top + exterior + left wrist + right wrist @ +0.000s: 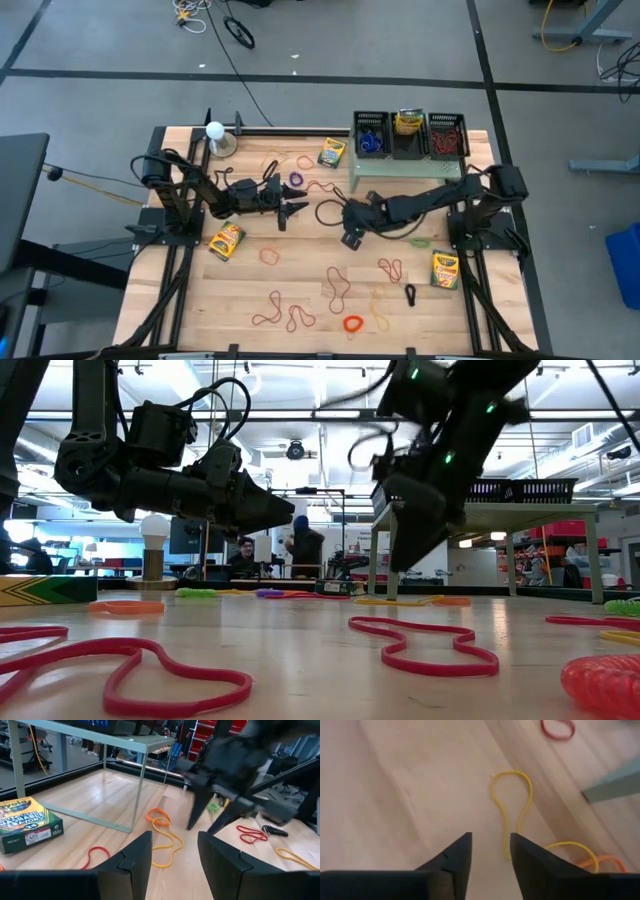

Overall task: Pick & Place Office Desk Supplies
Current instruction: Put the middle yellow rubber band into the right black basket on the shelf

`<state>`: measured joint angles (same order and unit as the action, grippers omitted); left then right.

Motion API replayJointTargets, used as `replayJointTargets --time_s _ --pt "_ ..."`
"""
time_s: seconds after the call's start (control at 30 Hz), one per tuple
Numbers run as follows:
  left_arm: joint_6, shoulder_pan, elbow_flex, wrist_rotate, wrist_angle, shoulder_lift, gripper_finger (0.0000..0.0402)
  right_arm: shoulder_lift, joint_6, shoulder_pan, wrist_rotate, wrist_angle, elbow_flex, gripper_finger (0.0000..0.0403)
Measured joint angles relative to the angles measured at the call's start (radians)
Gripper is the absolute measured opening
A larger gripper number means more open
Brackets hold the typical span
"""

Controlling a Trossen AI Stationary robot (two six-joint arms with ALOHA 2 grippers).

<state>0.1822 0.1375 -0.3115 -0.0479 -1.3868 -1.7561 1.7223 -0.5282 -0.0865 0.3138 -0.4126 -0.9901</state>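
High view: my left gripper [296, 208] and right gripper [350, 222] near each other mid-table, both open, holding nothing. Yellow band [512, 812] lies flat on wood just ahead of right fingers [451, 862]; other bands, crayon boxes [226, 241] scattered around. Risks I judge: arms colliding in shared middle; thin band slipping from pinch; fingers scraping wood. Stand [405, 166] close behind right arm. Open room toward front edge.
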Motion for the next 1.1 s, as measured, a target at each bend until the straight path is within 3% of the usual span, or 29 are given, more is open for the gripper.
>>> replayJointTargets --time_s 0.5,0.7,0.97,1.1 --pt "0.002 0.000 0.000 0.004 0.001 0.000 0.0165 0.097 0.100 0.102 -0.079 0.036 0.000 0.0152" --pt "0.002 0.000 -0.001 0.004 0.004 0.000 0.0165 0.122 0.124 0.115 -0.113 0.051 -0.005 0.0105" --pt "0.002 0.000 -0.001 0.004 0.007 0.000 0.0166 0.095 0.125 0.085 -0.127 0.030 0.000 0.0012" --pt "0.001 0.000 -0.001 0.004 0.007 0.000 0.0166 0.043 0.103 0.041 -0.162 0.002 0.002 0.0009"
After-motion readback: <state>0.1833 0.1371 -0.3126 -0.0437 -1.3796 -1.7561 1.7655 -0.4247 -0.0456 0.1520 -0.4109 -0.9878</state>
